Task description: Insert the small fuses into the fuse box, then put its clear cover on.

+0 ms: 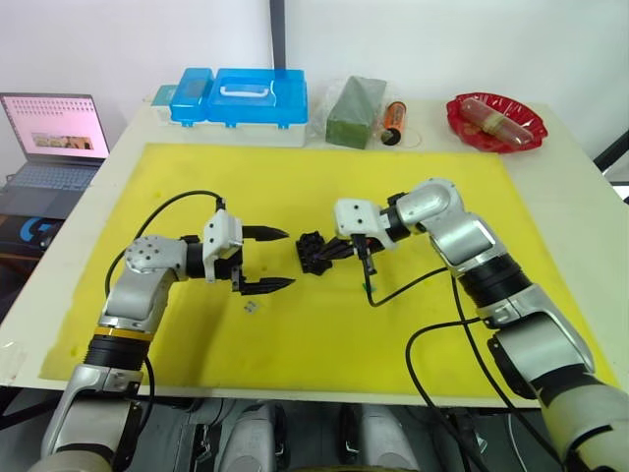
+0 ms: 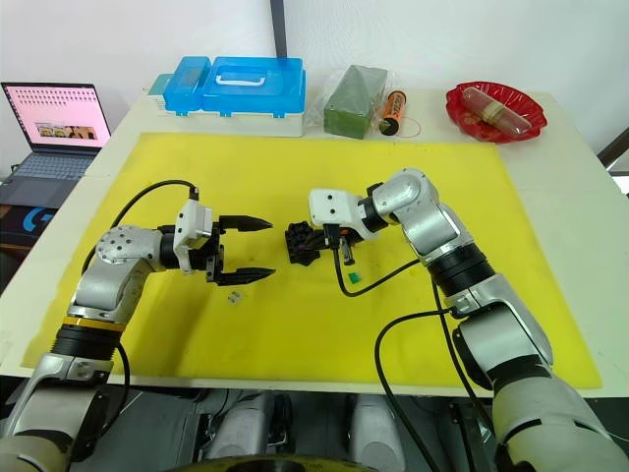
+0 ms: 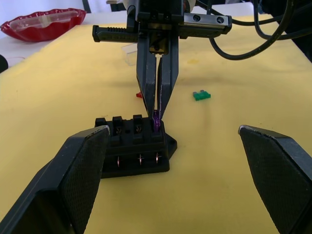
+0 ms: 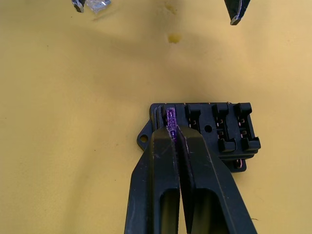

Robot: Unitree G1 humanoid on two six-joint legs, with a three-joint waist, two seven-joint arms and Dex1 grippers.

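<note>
On the left of the yellow mat (image 1: 413, 324) that covers the counter (image 1: 565, 147), the left tool (image 1: 276, 260) lies low with its two tapered, ribbed black fingers spread wide and nothing between them; a small clear scrap (image 1: 252, 308) lies on the mat just beneath it. Near the mat's middle sits the fuse box (image 2: 298, 244), a squat black plastic block with a row of square slots and a mounting ear at its end. The right tool (image 4: 174, 137) has its slim fingers pinched on a thin purplish fuse (image 4: 171, 119), which stands upright in the end slot of the box. The left wrist view adds what the head views miss: a flat green fuse (image 3: 201, 95) lying on the mat beyond the box, a bit of red fuse (image 3: 139, 95) behind the right tool's fingers, and a clear cover (image 3: 129, 52) farther back. Along the counter's far edge stand a blue plastic case (image 1: 241, 96), a green block (image 1: 356, 111) and a glossy red dish (image 1: 495, 121).
</note>
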